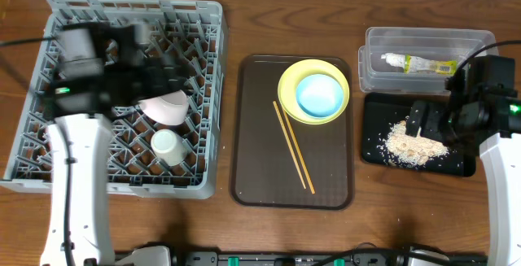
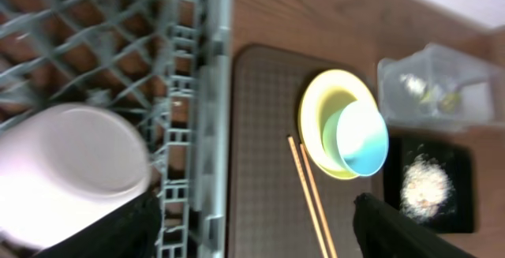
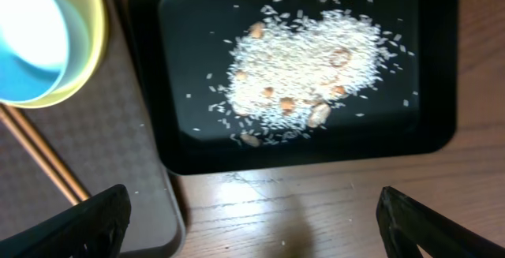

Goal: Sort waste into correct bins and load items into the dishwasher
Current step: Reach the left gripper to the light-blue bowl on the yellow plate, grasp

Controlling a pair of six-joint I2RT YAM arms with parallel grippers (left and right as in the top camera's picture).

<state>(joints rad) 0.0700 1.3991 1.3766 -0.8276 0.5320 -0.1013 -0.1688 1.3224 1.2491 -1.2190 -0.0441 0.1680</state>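
A grey dish rack (image 1: 207, 95) at the left holds a pale pink bowl (image 1: 165, 106) on its side and a light green cup (image 1: 165, 142). My left gripper (image 1: 177, 77) hovers open and empty over the rack, just above the pink bowl (image 2: 67, 171). Its fingers (image 2: 252, 238) are left of the rack's right wall. A brown tray (image 1: 260, 152) holds a yellow bowl (image 1: 289, 95) with a blue bowl (image 1: 319, 95) inside it, and two chopsticks (image 1: 293, 146). My right gripper (image 1: 429, 121) is open and empty above a black tray (image 1: 374, 107) of rice scraps (image 3: 304, 72); its fingers (image 3: 264, 226) are over the tray itself.
A clear plastic bin (image 1: 383, 42) at the back right holds a small bottle (image 1: 417, 64). The rack's right wall (image 2: 213, 92) stands close to the brown tray's left edge (image 2: 245, 132). The yellow and blue bowls (image 3: 31, 37) lie left of the black tray.
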